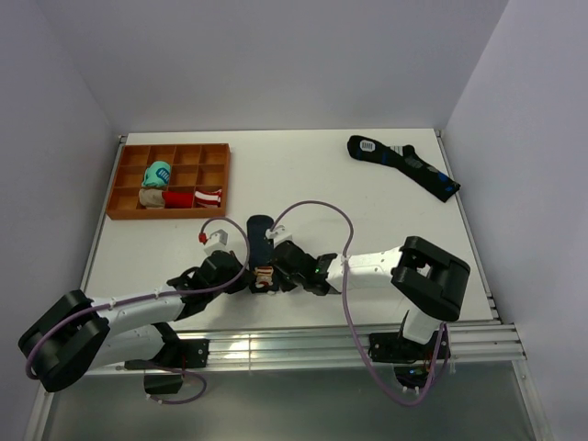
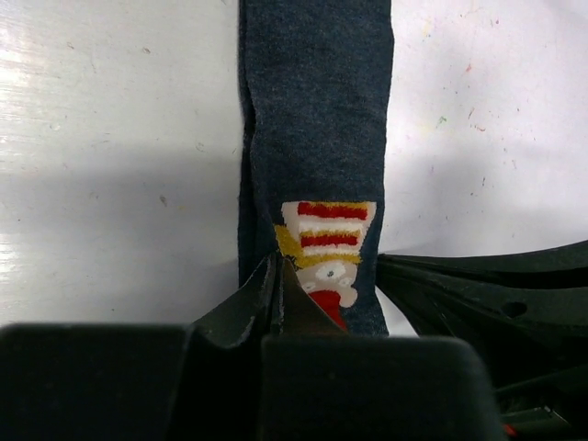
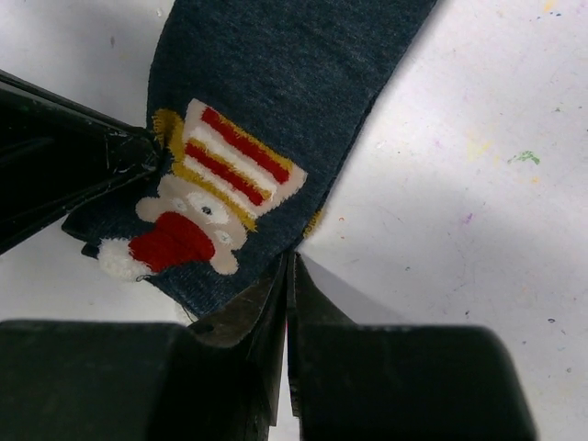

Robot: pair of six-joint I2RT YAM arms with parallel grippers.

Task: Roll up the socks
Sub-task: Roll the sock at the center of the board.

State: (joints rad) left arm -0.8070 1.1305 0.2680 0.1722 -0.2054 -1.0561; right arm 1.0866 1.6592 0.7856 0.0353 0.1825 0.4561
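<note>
The socks (image 1: 260, 234) lie flat mid-table as a dark navy oblong, with the red-white-yellow patch (image 1: 264, 276) at the near end. My left gripper (image 1: 250, 277) is shut on the left edge of that end. In the left wrist view its fingertips (image 2: 277, 262) meet over the fabric beside the patch (image 2: 327, 239). My right gripper (image 1: 278, 274) is shut at the right edge. Its tips (image 3: 292, 259) pinch the side edge beside the patch (image 3: 216, 184). Each wrist view also shows the other arm's dark fingers (image 2: 496, 285) (image 3: 64, 175) pressing in from the side.
An orange divided tray (image 1: 175, 147) at the back left holds a teal bundle (image 1: 157, 174), a beige bundle (image 1: 152, 197) and a red-white one (image 1: 207, 197). A longer dark sock (image 1: 404, 165) with blue marks lies at the back right. A metal rail (image 1: 303, 344) runs along the near edge.
</note>
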